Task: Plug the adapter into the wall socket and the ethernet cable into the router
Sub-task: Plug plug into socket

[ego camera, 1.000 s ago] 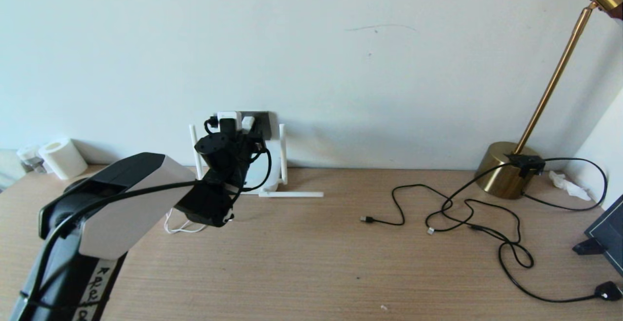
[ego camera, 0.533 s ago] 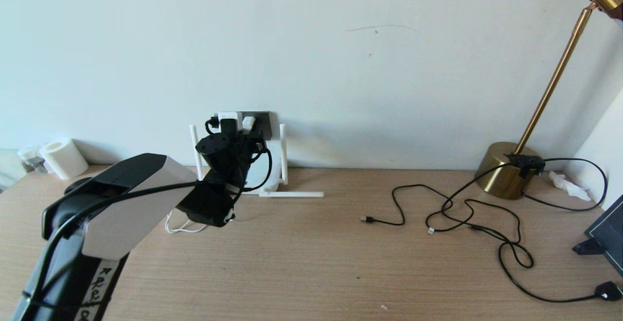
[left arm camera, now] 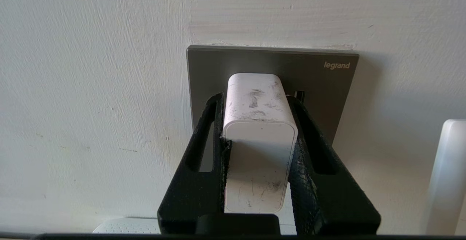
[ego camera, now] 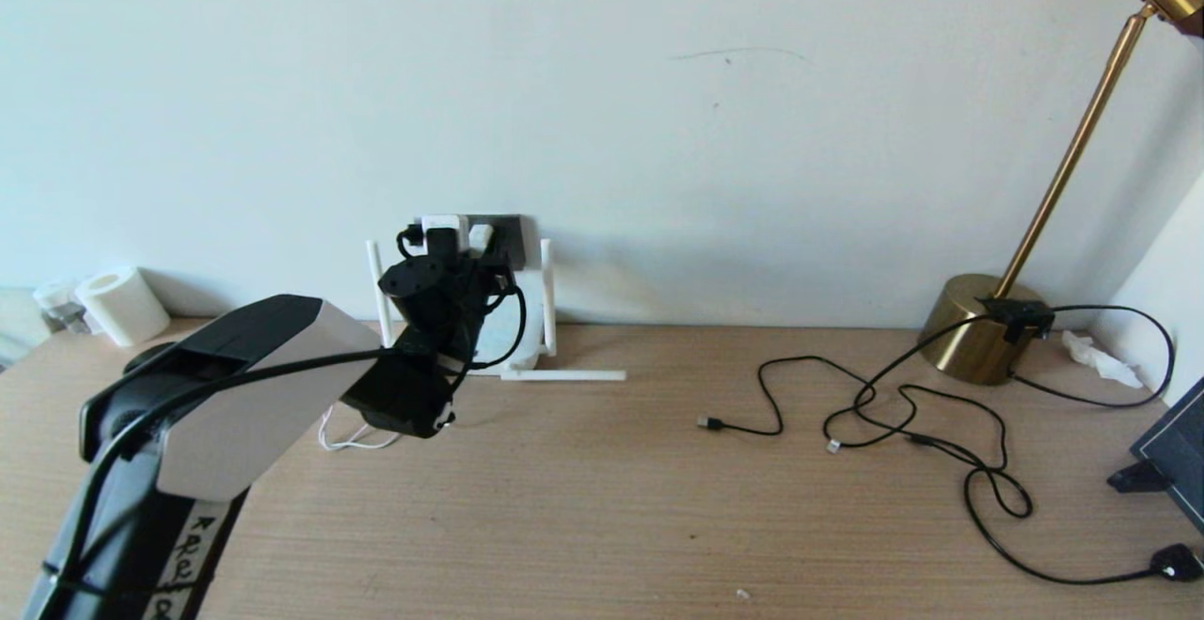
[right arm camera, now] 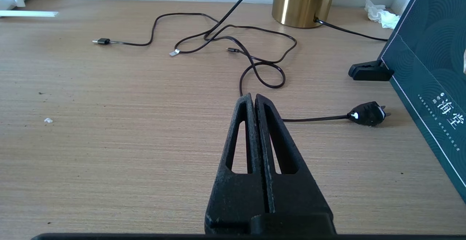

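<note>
Our left gripper point(left arm camera: 259, 123) clamps the adapter point(left arm camera: 259, 123) against the wall socket point(left arm camera: 320, 83); right gripper point(right arm camera: 253, 99) idles, fingers together.

This looks like a home desk corner or a small study. A wood-grain tabletop point(ego camera: 602, 507) butts against a plain painted wall point(ego camera: 602, 84), with a brass lamp point(ego camera: 978, 324) standing at about two o'clock. Thin black cords point(ego camera: 903, 413) sprawl loose at three o'clock. A white router point(ego camera: 527, 319) sits under a grey wall socket point(left arm camera: 320, 83) at eleven o'clock, and a paper roll point(ego camera: 120, 305) rests at ten o'clock.
</note>
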Motion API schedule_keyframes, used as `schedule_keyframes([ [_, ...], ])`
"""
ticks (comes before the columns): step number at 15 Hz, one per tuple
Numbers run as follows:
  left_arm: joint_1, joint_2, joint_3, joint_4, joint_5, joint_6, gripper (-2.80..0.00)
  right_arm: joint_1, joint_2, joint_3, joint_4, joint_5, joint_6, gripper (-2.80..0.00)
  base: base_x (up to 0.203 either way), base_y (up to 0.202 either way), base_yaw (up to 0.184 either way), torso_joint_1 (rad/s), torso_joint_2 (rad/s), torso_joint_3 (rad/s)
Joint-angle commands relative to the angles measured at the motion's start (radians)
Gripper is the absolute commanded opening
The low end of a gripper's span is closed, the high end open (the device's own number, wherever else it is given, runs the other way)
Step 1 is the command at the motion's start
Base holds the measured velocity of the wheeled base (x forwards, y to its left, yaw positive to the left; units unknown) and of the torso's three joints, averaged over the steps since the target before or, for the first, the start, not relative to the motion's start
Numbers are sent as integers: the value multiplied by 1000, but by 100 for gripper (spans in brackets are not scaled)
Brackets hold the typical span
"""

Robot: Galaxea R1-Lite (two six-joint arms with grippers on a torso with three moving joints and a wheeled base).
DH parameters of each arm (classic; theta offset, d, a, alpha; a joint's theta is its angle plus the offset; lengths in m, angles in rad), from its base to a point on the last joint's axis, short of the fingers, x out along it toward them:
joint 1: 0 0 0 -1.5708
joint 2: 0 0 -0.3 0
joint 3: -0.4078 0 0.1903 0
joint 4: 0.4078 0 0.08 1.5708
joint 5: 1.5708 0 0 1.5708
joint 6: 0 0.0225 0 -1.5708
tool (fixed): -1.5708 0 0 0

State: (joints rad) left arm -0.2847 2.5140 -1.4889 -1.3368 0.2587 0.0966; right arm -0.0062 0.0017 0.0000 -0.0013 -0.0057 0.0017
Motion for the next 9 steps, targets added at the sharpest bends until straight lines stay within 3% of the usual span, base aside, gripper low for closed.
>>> schedule_keyframes([
  [1,-2,-12,3,-13,1,0,-280,0,0,0,0,0,0,-280,0,0,0,0,0,0],
  [8,-5,-17,16,-12,17,2,-280,2,0,0,0,0,0,-280,0,0,0,0,0,0],
  [9,-5,-13,15,-12,17,2,0,0,0,0,0,0,0,-280,0,0,0,0,0,0],
])
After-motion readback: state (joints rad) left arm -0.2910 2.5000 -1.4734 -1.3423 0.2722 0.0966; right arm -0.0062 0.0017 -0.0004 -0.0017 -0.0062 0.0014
